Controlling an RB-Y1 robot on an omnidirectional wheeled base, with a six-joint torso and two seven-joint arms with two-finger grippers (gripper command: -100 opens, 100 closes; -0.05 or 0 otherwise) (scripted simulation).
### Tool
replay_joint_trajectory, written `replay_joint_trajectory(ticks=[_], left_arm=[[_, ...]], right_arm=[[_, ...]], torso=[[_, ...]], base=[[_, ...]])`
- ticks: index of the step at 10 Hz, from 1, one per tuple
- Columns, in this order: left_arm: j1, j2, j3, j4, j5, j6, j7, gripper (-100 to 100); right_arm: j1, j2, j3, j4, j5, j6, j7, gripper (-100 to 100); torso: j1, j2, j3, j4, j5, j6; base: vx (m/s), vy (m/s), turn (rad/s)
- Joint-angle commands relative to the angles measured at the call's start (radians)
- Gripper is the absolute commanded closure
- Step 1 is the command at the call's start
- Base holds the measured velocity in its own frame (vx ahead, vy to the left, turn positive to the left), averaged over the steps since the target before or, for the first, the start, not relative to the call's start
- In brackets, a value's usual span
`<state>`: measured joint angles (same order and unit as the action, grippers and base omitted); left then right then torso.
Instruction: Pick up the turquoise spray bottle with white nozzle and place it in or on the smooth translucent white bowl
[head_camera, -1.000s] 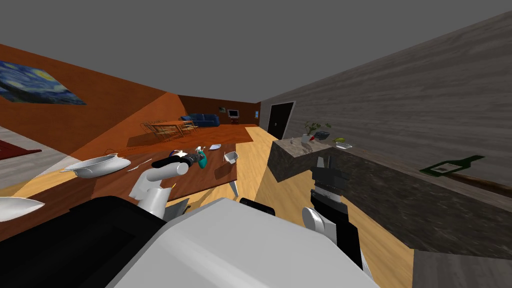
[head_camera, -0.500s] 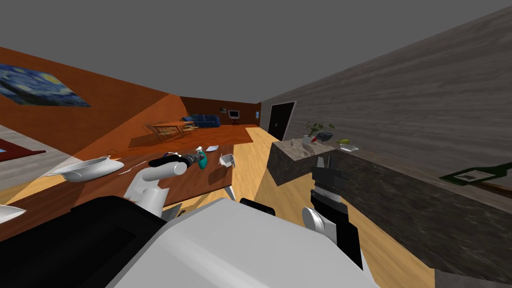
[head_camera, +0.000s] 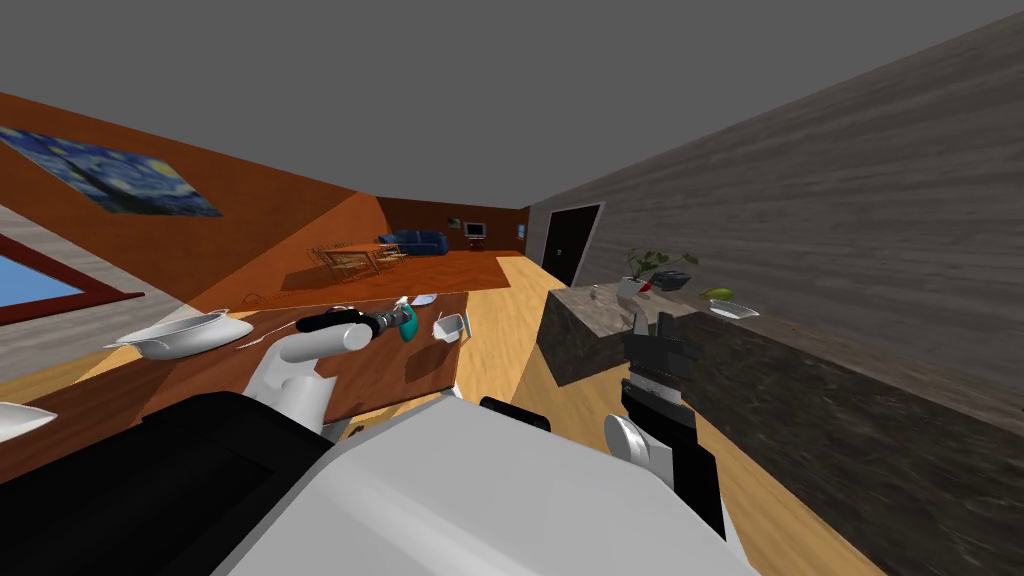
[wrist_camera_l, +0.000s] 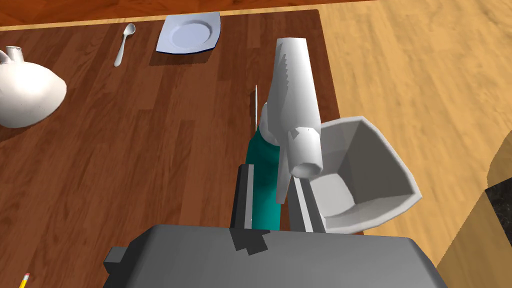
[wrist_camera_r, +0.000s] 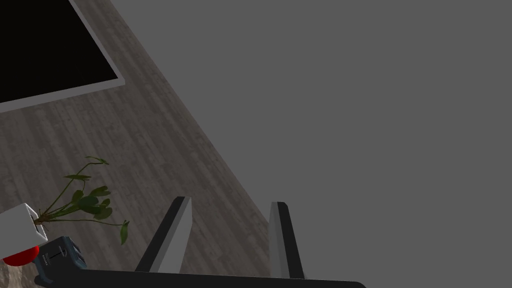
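My left gripper is shut on the turquoise spray bottle, held above the brown wooden table. Its fingers press the bottle's sides, and the white nozzle points back toward the hand. A small white angular bowl sits right beside the bottle, at the table's edge. My right gripper is open and holds nothing, raised in front of the dark counter.
On the table lie a square plate, a spoon, a rounded white vessel and a large white boat-shaped bowl. A dark stone counter with a potted plant runs along my right; light wooden floor lies between.
My head view has swung, so the table, counter and walls have shifted across the picture. Both arms keep their pose, and the left gripper still holds the bottle.
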<state>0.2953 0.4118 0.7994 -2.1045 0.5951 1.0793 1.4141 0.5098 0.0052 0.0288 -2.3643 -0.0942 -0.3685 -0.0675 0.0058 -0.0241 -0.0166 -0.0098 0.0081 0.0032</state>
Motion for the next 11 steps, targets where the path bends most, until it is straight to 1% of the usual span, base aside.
replay_joint_trajectory(ticks=[1, 4, 8, 9, 10, 11], left_arm=[[0.002, -0.004, 0.0, -0.004, 0.022, 0.035, 0.0, 100], [0.003, -0.012, 0.001, -0.023, 0.053, 0.105, 0.006, 100], [0.005, -0.019, 0.006, -0.052, 0.089, 0.188, 0.02, 100], [0.004, -0.017, 0.005, -0.046, 0.083, 0.172, 0.017, 100], [0.004, -0.018, 0.005, -0.047, 0.085, 0.176, 0.017, -100], [0.004, -0.018, 0.005, -0.047, 0.084, 0.176, 0.017, -100]], right_arm=[[0.0, 0.0, 0.0, 0.0, 0.0, 0.0, 0.0, 0], [0.0, 0.0, 0.0, 0.0, 0.0, 0.0, 0.0, 0], [0.0, 0.0, 0.0, 0.0, 0.0, 0.0, 0.0, 0], [0.0, 0.0, 0.0, 0.0, 0.0, 0.0, 0.0, 0], [0.0, 0.0, 0.0, 0.0, 0.0, 0.0, 0.0, 0], [-0.001, 0.0, 0.0, 0.0, 0.0, 0.0, 0.0, 0]], torso=[[0.0, 0.0, 0.0, 0.0, 0.0, 0.0], [0.0, -0.001, 0.0, 0.0, 0.0, 0.0], [0.002, 0.005, 0.003, 0.002, 0.0, 0.0], [0.002, 0.005, 0.003, 0.002, 0.0, -0.001], [0.004, 0.01, 0.005, 0.002, 0.0, 0.0], [0.005, 0.013, 0.008, 0.003, 0.001, 0.0]], base=[[0.216, -0.08, 0.146], [0.229, -0.069, 0.145], [0.165, -0.054, 0.105], [0.074, -0.025, 0.031], [0.013, -0.006, -0.005], [0.007, -0.002, 0.001]])
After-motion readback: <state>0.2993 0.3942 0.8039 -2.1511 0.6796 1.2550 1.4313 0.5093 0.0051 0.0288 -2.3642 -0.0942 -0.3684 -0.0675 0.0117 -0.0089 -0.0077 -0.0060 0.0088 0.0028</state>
